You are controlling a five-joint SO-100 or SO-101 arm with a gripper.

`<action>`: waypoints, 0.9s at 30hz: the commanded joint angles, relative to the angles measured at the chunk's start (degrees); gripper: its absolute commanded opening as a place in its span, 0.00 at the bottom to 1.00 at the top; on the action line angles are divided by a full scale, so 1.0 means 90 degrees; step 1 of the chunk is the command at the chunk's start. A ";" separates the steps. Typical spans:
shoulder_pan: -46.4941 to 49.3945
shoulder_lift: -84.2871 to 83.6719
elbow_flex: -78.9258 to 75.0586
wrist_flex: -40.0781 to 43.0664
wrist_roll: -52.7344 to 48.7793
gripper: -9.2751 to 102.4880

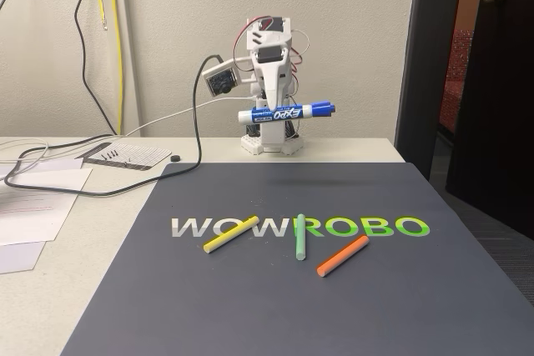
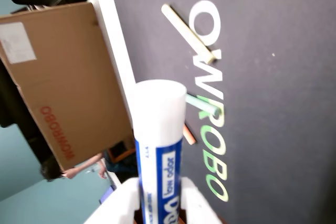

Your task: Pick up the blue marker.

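blue marker (image 1: 287,112) crosswise between jaws, apparently clamped, above mat (image 1: 250,306).

A dark mat (image 1: 275,306) printed WOWROBO fills the lower frame of the fixed view, on a pale counter (image 1: 100,289). 3 sticks lie on it: yellow (image 1: 230,234), green (image 1: 300,236), orange (image 1: 342,256). Papers (image 1: 42,206) sit at left.

A pale counter (image 1: 350,149) carries a dark mat (image 1: 250,306), papers (image 1: 37,206) and cables (image 1: 50,168). On the mat lie yellow (image 1: 230,234), green (image 1: 300,236) and orange sticks (image 1: 342,256).
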 commanded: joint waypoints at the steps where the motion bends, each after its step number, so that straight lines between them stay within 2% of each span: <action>1: 0.0029 0.0342 0.0117 -0.0127 -0.0059 0.08; 9: 0.0049 0.1650 0.1123 -0.0068 -0.0020 0.08; 22: 0.0078 0.1650 0.1152 -0.0088 0.0049 0.08; 27: -0.0088 0.1650 0.1182 -0.0479 0.0195 0.08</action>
